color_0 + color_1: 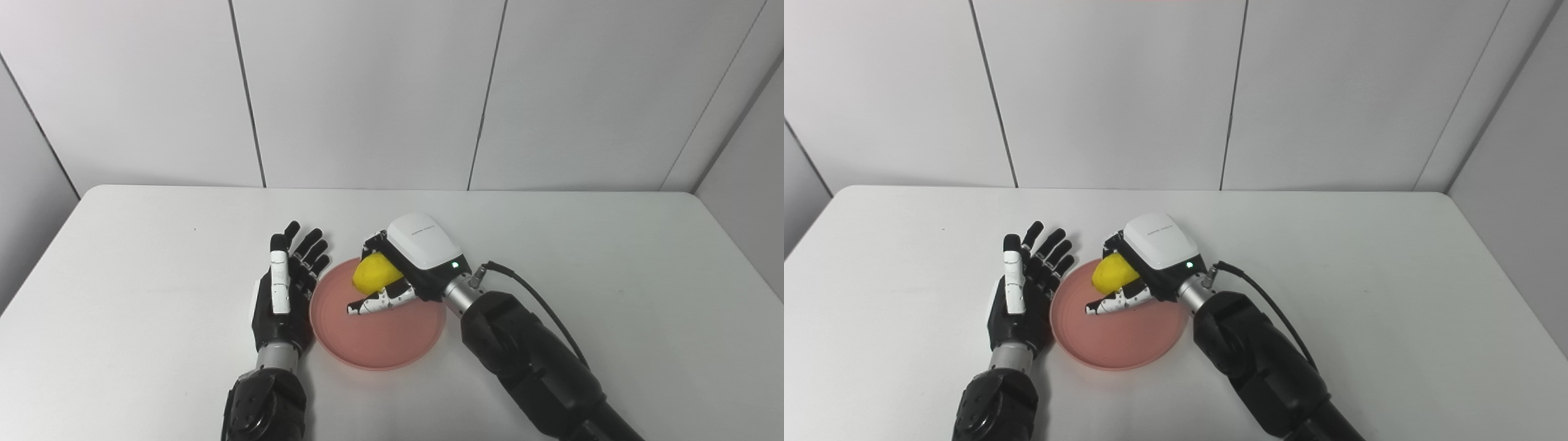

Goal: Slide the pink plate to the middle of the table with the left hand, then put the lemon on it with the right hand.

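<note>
A robot's right hand [409, 263] grips a yellow lemon [375, 274] over the upper edge of a pink plate [377, 334], fingers [380, 301] curled around the fruit, just below the centre of the frame. Whether the lemon touches the plate cannot be told. The left hand [283, 294] is held on edge just beside the plate's left rim, its fingers spread and holding nothing. The plate sits near the middle of a white table [612, 275], lower centre of the frame.

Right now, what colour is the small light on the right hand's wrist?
Green, lit on the right hand near the wrist; clearest in the right eye view.
</note>
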Tool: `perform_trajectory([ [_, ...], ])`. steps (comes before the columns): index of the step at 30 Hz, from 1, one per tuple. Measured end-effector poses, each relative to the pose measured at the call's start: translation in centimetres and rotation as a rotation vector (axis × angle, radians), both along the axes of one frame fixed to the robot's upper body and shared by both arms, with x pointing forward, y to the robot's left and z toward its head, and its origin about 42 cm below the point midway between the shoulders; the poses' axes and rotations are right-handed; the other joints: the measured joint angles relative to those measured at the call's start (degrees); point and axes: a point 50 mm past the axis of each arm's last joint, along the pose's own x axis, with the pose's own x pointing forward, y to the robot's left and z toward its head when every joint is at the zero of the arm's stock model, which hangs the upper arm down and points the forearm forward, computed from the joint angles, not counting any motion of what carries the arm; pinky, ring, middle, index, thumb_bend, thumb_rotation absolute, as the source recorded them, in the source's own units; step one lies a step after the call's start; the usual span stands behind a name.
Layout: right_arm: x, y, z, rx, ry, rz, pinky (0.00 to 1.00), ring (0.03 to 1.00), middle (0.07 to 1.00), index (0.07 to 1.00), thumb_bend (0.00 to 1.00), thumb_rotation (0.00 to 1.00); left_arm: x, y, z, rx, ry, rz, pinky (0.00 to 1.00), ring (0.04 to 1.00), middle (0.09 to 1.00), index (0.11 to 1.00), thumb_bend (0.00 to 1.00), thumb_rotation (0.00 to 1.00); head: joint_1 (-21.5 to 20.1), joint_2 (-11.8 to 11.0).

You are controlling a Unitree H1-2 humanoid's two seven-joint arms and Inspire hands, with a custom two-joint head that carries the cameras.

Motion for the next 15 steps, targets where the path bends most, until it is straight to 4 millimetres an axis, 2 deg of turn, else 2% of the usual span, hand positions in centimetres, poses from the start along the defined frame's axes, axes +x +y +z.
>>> perform_trajectory([
  [6,-0.11,0.18,-0.13,-0.009,0.005,0.008,0.16,0.221,0.299,0.387,0.59,0.54,0.02,-0.07,-0.06,0.002,-0.005,0.002,0.83,0.811,0.81,0.872,0.94,0.8,0.09,0.0],
  [15,-0.48,0.68,-0.59,-0.054,-0.001,0.026,0.17,0.238,0.32,0.414,0.59,0.56,0.03,-0.18,-0.12,0.018,-0.011,0.004,0.85,0.841,0.859,0.875,0.94,0.81,0.18,0.35],
])
